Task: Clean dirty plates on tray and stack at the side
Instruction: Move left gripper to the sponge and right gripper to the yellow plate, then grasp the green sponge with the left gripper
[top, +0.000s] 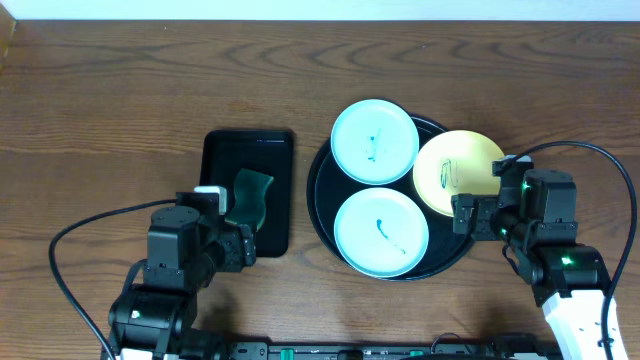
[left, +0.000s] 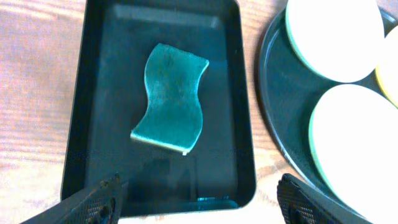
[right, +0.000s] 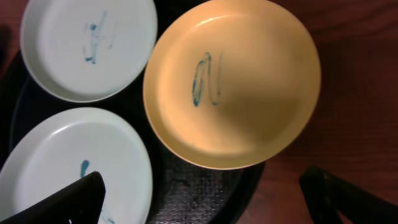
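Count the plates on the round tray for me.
3. The far blue plate sits at the back of the tray, the near blue plate at its front, and the yellow plate on the right, overhanging the rim. None are stacked, so none seems hidden.

Green wavy sponge lying inside rectangular black tray, wooden table.
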